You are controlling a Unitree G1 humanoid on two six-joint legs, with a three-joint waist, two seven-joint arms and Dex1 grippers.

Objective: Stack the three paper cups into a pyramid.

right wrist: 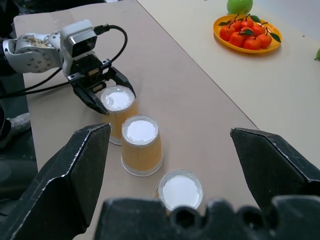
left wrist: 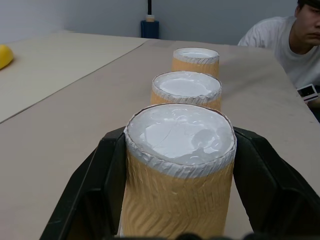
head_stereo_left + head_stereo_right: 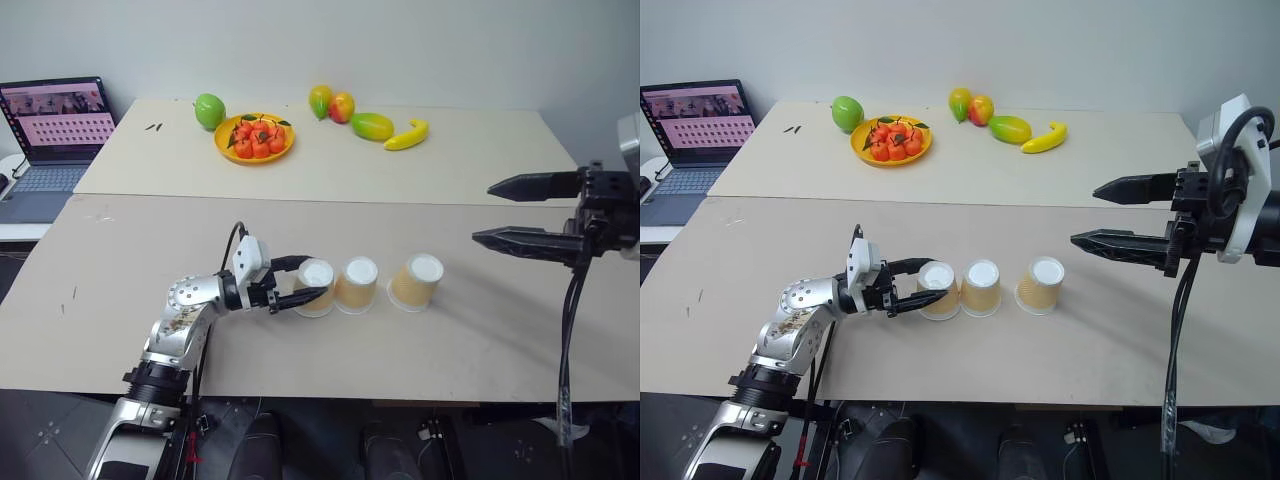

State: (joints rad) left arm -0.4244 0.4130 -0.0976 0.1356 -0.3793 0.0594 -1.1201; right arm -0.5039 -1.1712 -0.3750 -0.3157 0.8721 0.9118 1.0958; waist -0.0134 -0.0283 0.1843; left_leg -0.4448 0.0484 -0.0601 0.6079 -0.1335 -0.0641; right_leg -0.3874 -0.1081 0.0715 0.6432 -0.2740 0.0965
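My left gripper (image 3: 305,281) is opening around the leftmost paper cup (image 3: 316,287) on the near beige table (image 3: 120,300); right gripper (image 3: 492,212) spread wide, aloft.

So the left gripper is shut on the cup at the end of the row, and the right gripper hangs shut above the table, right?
Not quite. The right gripper is open, its fingers spread wide with nothing between them, as the right eye view shows. Nor is the left gripper shut: it is opening around the end cup of the row.
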